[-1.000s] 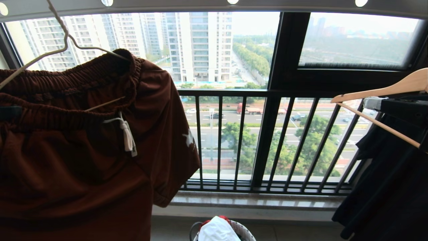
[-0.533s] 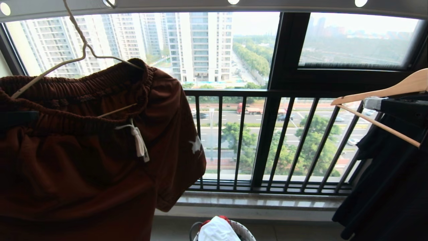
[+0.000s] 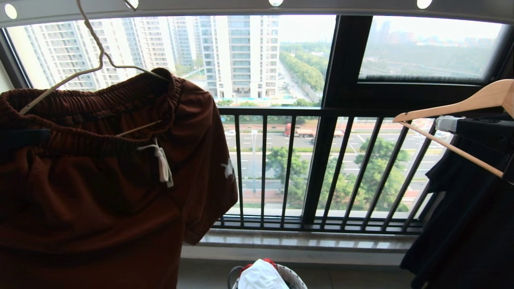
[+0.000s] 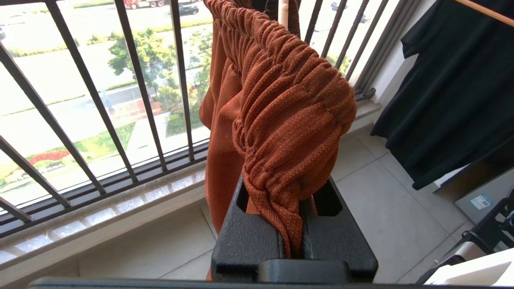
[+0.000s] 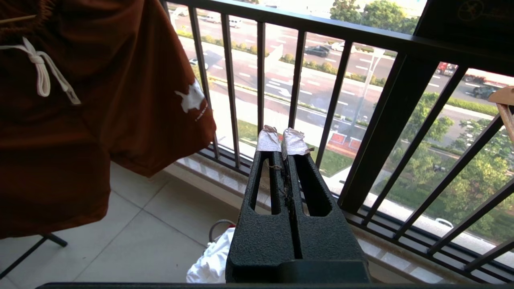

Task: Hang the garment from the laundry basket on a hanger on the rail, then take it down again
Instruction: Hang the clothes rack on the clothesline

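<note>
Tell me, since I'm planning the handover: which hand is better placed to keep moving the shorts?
Probably the left hand: it is shut on the shorts' waistband. The right hand is shut, empty, apart from them.

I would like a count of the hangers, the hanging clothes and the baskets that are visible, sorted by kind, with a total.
Hangers: 2, the cream-white wire hanger and a light-wood hanger
Hanging clothes: 2, the rust-brown shorts and a black garment
Baskets: 1, the laundry basket, with a white cloth in it
Total: 5
</note>
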You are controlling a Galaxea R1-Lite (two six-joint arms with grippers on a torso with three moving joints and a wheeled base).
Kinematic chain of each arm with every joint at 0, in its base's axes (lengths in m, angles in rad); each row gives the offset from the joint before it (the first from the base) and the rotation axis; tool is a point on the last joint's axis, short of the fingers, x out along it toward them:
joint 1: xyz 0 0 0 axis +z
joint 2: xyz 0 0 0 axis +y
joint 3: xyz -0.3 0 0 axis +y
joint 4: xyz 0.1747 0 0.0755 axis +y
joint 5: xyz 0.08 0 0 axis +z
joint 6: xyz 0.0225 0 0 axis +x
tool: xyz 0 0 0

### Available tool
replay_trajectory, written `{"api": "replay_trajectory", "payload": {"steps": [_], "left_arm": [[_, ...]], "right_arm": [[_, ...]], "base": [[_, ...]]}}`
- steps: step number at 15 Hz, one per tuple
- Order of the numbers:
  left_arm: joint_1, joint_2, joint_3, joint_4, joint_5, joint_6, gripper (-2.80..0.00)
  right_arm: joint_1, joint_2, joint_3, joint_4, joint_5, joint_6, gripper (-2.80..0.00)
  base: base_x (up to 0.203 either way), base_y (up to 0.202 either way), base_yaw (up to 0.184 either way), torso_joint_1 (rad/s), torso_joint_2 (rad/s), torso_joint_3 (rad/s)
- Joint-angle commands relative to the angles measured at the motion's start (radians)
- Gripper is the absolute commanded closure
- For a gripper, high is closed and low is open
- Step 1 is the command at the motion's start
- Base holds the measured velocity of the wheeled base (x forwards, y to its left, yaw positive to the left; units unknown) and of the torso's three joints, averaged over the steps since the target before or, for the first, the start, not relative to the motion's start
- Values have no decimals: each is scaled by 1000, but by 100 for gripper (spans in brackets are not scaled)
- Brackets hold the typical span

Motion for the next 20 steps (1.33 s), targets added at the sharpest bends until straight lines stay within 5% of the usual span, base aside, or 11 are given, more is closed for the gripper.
{"api": "replay_trajectory", "payload": {"steps": [1,16,20], "left_arm": [[0,7,-1,-13,-6,-2,0],[-88,43,41,-54,-1,7,0],[-143,54,45,-54,95,7,0]], "right_arm": [[1,2,1,-1,1,0,0],[1,2,6,-2,1,-14,0],[1,9,6,-4,1,-14,0]], "base": [[0,0,0,0,0,0],[0,0,0,0,0,0],[0,0,0,0,0,0]]}}
